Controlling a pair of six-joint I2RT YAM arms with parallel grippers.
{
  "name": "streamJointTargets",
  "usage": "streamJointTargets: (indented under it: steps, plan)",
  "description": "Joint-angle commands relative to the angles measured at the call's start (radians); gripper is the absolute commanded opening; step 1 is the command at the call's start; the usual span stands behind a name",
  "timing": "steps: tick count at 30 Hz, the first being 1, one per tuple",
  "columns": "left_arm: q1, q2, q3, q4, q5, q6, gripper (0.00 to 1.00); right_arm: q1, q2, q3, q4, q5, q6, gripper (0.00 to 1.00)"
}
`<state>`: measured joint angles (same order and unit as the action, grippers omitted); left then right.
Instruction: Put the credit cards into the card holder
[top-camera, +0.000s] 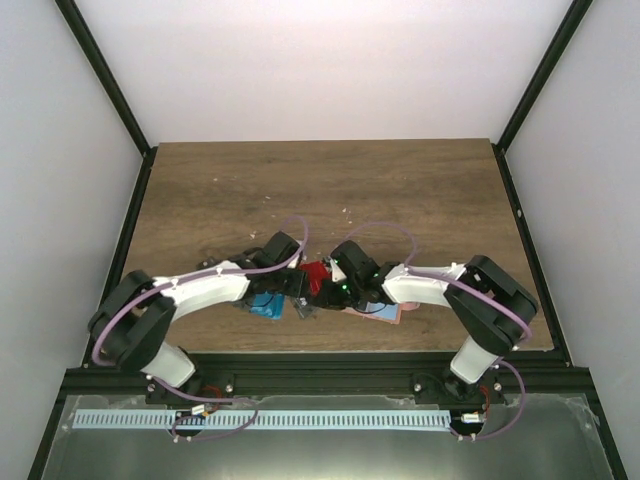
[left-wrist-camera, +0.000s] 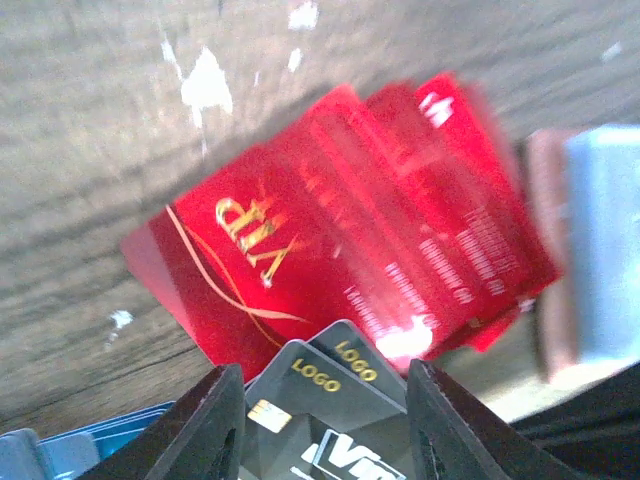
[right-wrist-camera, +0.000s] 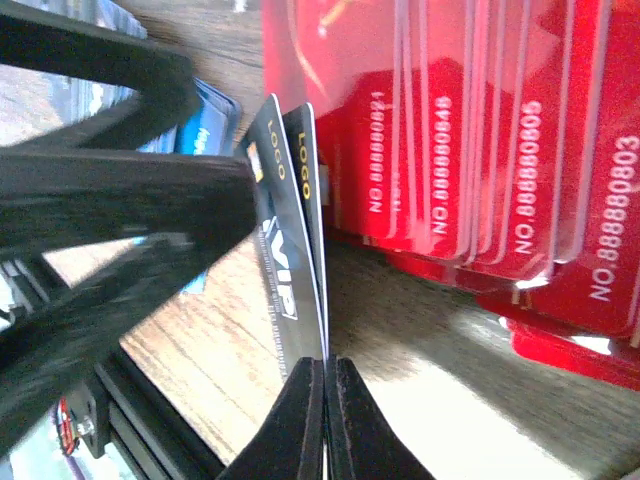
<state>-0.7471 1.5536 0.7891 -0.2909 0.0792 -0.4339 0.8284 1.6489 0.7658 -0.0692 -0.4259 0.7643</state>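
Beside the glossy red plastic cards (left-wrist-camera: 350, 230), right gripper (right-wrist-camera: 326, 366) clenches two dark grey cards (right-wrist-camera: 295, 230); tan-pink leather card holder (top-camera: 386, 316) looks unfilled.

table (top-camera: 300, 190): brown wood-grain top
red cards (top-camera: 318, 273): overlapping fan lying near the front middle
blue cards (top-camera: 266, 305): flat on the wood, left of the red ones
card holder (top-camera: 385, 315): tan-pink, flat, right of the red fan
white flecks (top-camera: 346, 212): scattered beyond the cards

The red cards (left-wrist-camera: 380, 240) are glossy plastic; the dark grey cards (left-wrist-camera: 320, 400) smooth, satin; the table (left-wrist-camera: 90, 120) matt, grained wood.
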Motion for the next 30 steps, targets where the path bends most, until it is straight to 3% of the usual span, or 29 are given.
streamJointTargets:
  steps: [1, 5, 13, 23, 30]
  plan:
    - [0.002, -0.157, 0.007, -0.021, -0.046, -0.009, 0.47, 0.008, -0.053, -0.003, -0.001, -0.001, -0.024, 0.01]
    - [0.055, -0.269, -0.027, -0.028, -0.012, -0.026, 0.5, 0.006, -0.094, -0.016, 0.036, -0.017, -0.033, 0.01]
    - [0.215, -0.477, -0.21, 0.15, 0.279, -0.083, 0.52, -0.01, -0.201, -0.099, 0.18, -0.052, -0.029, 0.01]
    - [0.32, -0.528, -0.379, 0.45, 0.543, -0.24, 0.52, -0.057, -0.35, -0.193, 0.273, -0.059, 0.01, 0.01]
    - [0.336, -0.491, -0.411, 0.581, 0.632, -0.308, 0.54, -0.09, -0.404, -0.238, 0.335, -0.112, 0.045, 0.01]
